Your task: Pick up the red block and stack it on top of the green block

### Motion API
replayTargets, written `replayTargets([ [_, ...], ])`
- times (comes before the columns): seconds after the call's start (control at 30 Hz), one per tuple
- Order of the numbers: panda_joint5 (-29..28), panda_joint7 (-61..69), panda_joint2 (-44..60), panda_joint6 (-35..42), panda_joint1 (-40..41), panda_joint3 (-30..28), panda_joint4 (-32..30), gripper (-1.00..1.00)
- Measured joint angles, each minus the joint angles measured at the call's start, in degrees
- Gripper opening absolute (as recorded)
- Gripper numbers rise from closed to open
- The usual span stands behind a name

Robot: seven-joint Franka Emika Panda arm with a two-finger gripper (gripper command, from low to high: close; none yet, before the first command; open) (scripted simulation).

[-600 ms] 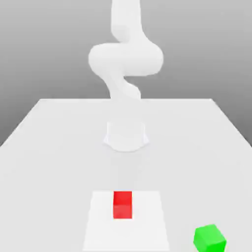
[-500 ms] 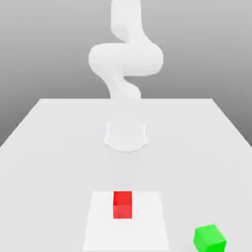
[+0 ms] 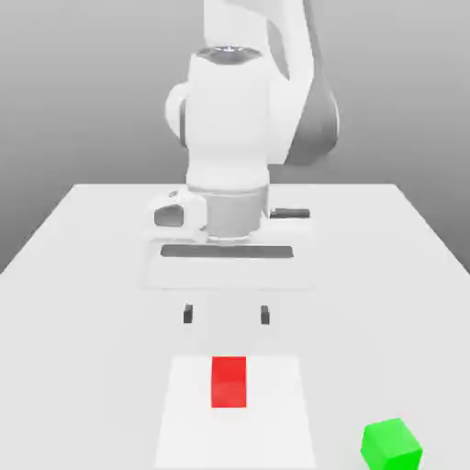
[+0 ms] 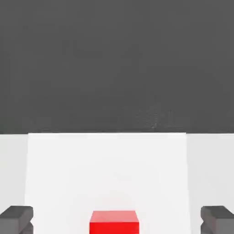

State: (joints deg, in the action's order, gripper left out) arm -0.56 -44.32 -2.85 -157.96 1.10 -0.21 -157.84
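Observation:
The red block (image 3: 229,382) is a small matte cube resting on a lighter square patch (image 3: 184,422) of the table, near the front middle. It also appears in the hand view, red block (image 4: 114,222), lying between the two dark fingertips (image 4: 16,216). My gripper (image 3: 226,314) hangs open above and just behind the red block, its two small dark fingertips (image 3: 188,313) wide apart with nothing between them. The green block (image 3: 392,444) sits on the table at the front, toward the exterior view's right, well apart from the red one.
The white table (image 3: 83,275) stretches around both blocks. The arm's white body (image 3: 229,138) towers over the table's middle, behind the gripper. Beyond the table's far edge is dark grey background (image 4: 114,64).
The arm now stands out sharply with its hand lowered over the table, fingertips just behind the red block; earlier it was a faint pale shape farther back. Both blocks stay where they were.

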Motion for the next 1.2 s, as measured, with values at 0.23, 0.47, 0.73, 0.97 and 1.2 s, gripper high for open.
replayTargets([
  [0.23,0.7,0.6,14.5,-11.7,0.1,0.2,-0.1,0.0],
  [0.47,0.5,0.4,17.0,-13.8,0.1,0.2,0.2,-1.0],
  [0.73,0.6,0.5,4.6,-2.4,-0.1,1.0,-0.7,-1.0],
  [0.97,-0.4,-1.2,9.6,5.8,-7.4,5.5,12.4,-1.0],
  [1.2,-3.7,-4.4,18.0,9.5,-13.4,9.1,24.2,-1.0],
])
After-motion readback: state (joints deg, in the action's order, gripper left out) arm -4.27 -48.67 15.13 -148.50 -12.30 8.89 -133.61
